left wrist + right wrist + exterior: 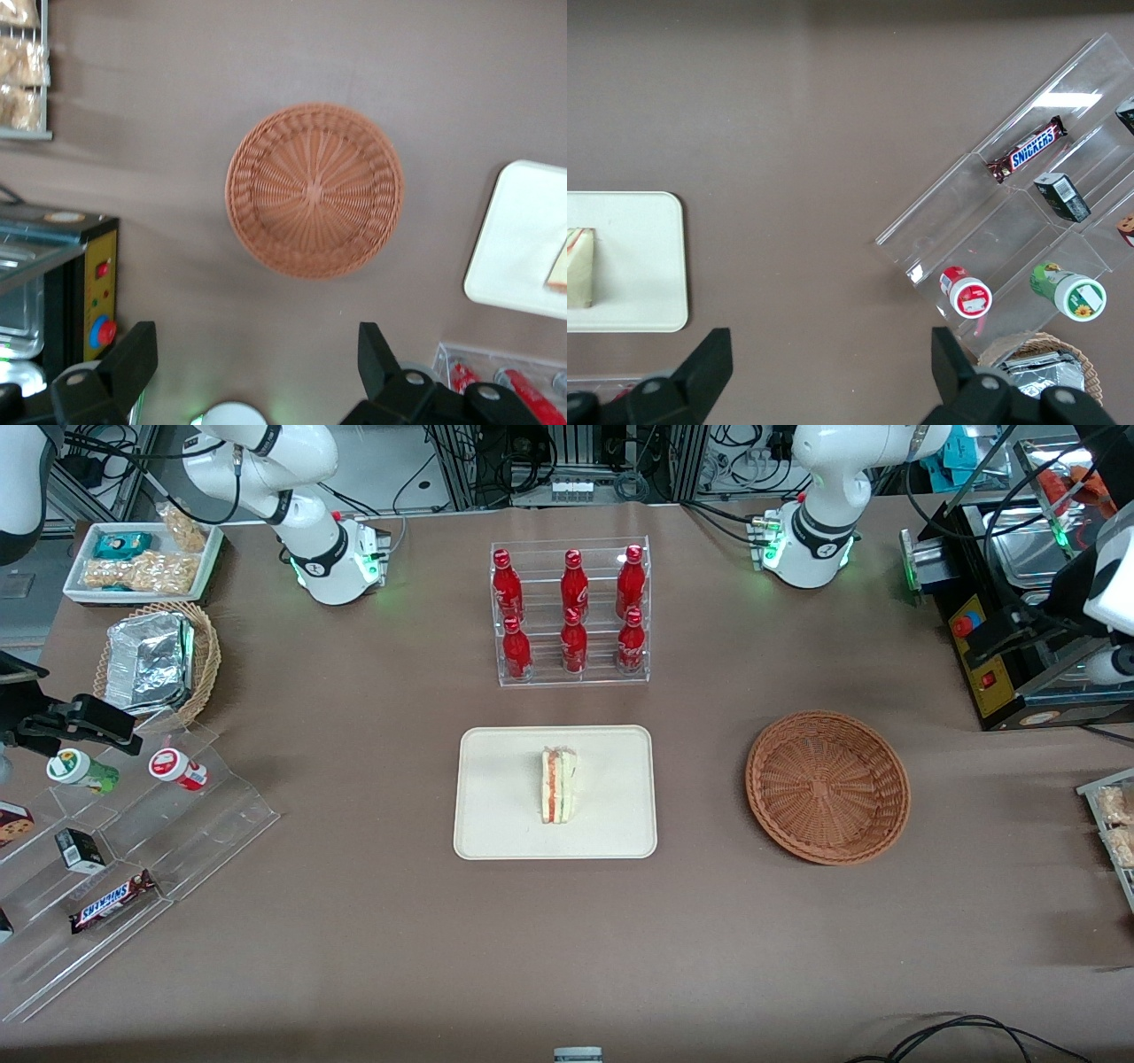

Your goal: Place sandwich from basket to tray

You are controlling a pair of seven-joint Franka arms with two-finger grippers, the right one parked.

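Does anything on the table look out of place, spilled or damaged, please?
Nothing stands out. The sandwich lies intact on the tray, the basket sits empty and level, and the open claw hangs above the basket.

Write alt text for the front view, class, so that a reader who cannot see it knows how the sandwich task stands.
The sandwich lies on the cream tray at the table's middle, and the reddish-brown wicker basket beside it, toward the working arm's end, is empty. The left arm's gripper shows at the right of this view; the wrist view shows it open, high above the basket. A rack of red bottles stands farther from the camera than the tray.
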